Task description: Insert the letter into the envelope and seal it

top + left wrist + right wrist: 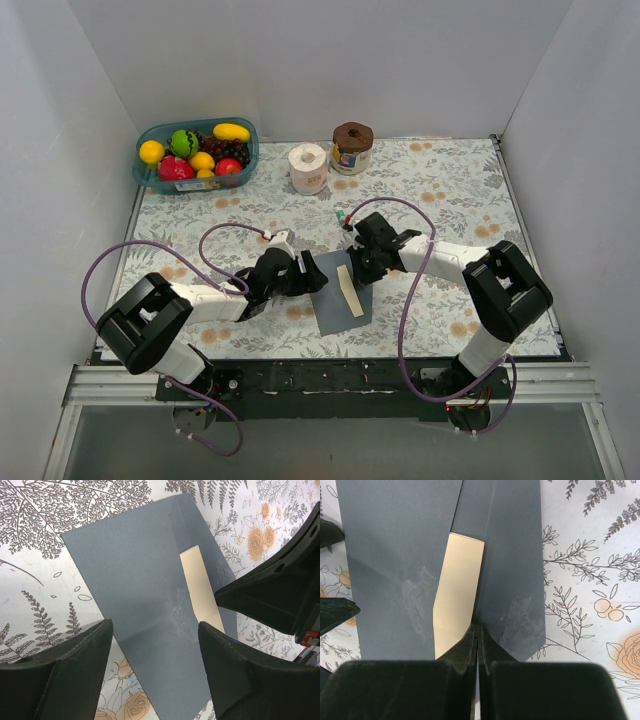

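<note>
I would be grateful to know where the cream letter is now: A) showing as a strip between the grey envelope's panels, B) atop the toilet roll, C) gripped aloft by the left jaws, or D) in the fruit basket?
A: a cream strip of the letter shows between the grey panels of the envelope.

Envelope (pixel 335 300) lies flat on table (pixel 450 200), near-centre, between both claws. Letter (pixel 350 290) sits in it, with a strip exposed at the opening. Left claw (pixel 305 273) is over the envelope's left edge. Right claw (pixel 358 272) touches it beside the strip. Basket (pixel 143 178) is back-left. Paper roll (pixel 308 167) is back-centre, left of jar (pixel 352 147).
</note>
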`<state>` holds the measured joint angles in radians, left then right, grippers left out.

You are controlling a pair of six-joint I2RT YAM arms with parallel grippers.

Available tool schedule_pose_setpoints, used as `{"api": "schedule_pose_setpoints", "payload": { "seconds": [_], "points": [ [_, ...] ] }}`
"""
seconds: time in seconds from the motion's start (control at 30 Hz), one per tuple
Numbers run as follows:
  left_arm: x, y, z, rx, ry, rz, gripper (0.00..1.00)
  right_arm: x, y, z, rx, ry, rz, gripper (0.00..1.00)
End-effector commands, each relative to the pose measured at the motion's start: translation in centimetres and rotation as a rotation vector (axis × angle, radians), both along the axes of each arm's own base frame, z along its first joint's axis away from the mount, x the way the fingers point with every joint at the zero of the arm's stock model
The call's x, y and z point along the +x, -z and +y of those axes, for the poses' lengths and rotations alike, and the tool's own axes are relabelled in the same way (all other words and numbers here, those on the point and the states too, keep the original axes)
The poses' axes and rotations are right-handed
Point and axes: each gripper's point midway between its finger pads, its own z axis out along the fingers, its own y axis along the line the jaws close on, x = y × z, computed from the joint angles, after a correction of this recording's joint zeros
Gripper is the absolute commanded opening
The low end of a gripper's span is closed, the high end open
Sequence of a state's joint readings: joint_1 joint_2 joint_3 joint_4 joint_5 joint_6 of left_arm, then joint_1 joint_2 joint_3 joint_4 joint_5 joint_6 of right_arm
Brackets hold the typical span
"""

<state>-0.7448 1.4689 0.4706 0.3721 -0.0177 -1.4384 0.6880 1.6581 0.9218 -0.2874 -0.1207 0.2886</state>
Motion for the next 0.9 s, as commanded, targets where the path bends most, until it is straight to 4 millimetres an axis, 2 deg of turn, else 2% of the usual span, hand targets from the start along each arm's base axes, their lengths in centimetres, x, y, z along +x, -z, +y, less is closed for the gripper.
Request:
{"api": "schedule_pose_setpoints", "payload": {
  "seconds": [0.0,0.53,0.87],
  "points": [
    [-1.9,3.5,2.3,0.111,-0.006,0.102,0.69,0.4,-0.4,0.9,-0.007,-0.008,-0.009,0.01],
    [-1.9,3.5,2.2,0.110,-0.003,0.103,0.69,-0.3,-0.2,1.7,-0.013,-0.038,0.000,0.01],
    [-1.9,3.4,2.3,0.107,-0.012,0.105,0.69,-0.6,-0.1,0.9,-0.062,-0.013,-0.003,0.01]
  ]
}}
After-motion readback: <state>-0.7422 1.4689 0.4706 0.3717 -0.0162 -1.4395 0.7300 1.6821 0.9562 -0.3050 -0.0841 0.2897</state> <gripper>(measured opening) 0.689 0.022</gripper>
